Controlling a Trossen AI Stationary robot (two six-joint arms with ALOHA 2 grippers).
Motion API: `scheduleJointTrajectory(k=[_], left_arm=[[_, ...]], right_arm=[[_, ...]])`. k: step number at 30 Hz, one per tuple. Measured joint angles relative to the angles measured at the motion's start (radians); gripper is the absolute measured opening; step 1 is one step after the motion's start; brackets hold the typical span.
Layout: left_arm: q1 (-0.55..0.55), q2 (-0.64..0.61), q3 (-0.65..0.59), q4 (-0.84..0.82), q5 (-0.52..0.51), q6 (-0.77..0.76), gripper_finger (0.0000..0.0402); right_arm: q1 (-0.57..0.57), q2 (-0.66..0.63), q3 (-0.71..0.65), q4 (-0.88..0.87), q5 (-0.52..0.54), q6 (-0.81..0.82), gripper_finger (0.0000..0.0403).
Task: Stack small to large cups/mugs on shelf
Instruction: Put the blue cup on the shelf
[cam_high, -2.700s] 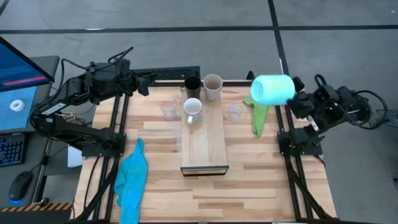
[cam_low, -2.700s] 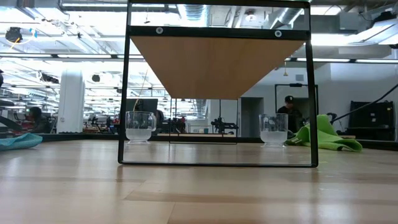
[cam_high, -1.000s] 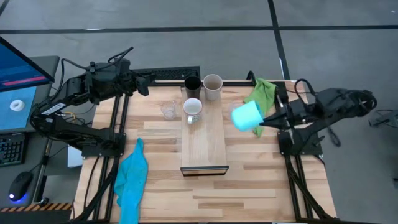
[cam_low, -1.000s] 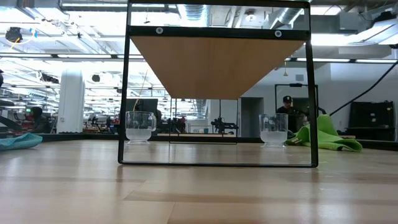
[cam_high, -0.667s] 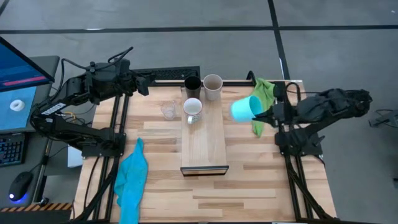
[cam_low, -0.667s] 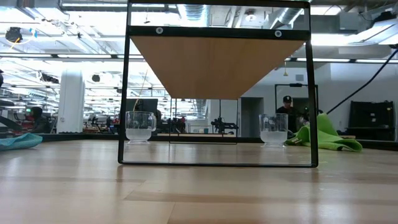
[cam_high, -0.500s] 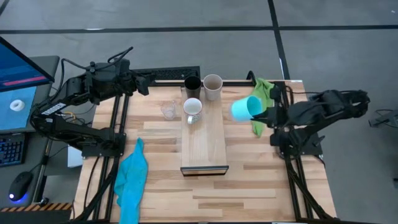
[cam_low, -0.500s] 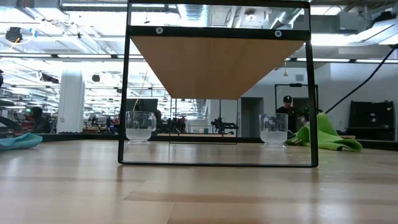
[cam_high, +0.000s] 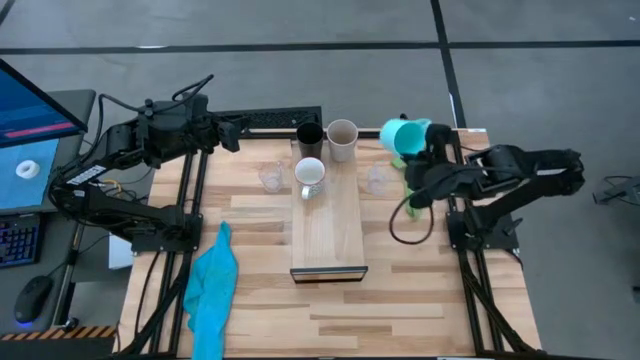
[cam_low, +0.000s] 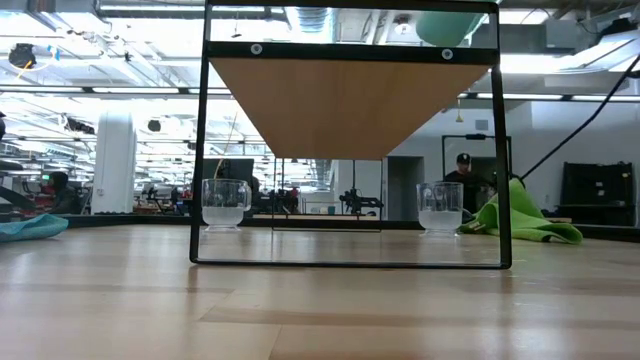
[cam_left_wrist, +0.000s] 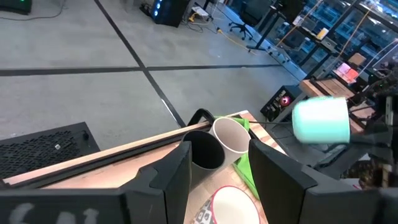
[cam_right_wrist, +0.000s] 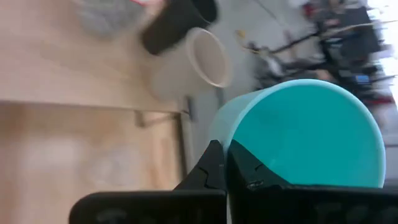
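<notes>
My right gripper (cam_high: 424, 153) is shut on the turquoise mug (cam_high: 402, 134), high above the table's far right corner; the mug also shows in the low view (cam_low: 448, 25). A black cup (cam_high: 309, 135), a beige-grey cup (cam_high: 342, 136) and a white mug (cam_high: 309, 175) stand on their bases at the far end of the wooden shelf (cam_high: 330, 235). Two clear glass cups (cam_high: 271, 178) (cam_high: 378, 180) stand on the tabletop, one on each side of the shelf. My left gripper (cam_left_wrist: 217, 180) is open and empty beyond the table's far left corner. My right gripper pinches the turquoise mug's wall at its edge (cam_right_wrist: 217, 138) between its two fingers, which stand close together. The mug is lifted clear of the table and lies tilted on its side, out ahead of the fingers.
A green cloth (cam_low: 525, 220) lies by the far right edge, partly under my right arm. A blue cloth (cam_high: 212, 285) lies at the near left. The shelf stands on a black frame (cam_low: 200, 150), with room beneath it.
My right gripper has carried the turquoise mug down and toward the table's middle, turning it. The mug now shows at the top of the low view. The right-hand glass cup, which the mug covered in the high view, now shows.
</notes>
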Motion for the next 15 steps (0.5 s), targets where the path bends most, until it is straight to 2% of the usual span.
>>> scheduleJointTrajectory(k=[5,10,15], left_arm=[[0.0,0.0,0.0,-0.002,0.0,0.0,0.0151],[0.0,0.0,0.0,-0.002,-0.001,0.027,0.0151],[0.0,0.0,0.0,-0.002,-0.013,0.05,0.0151]], right_arm=[[-0.03,0.037,0.0,0.002,0.15,-0.112,0.0007],[-0.059,0.069,0.0,0.01,0.248,-0.178,0.0005],[-0.076,0.101,0.0,0.017,0.49,-0.297,0.0005]])
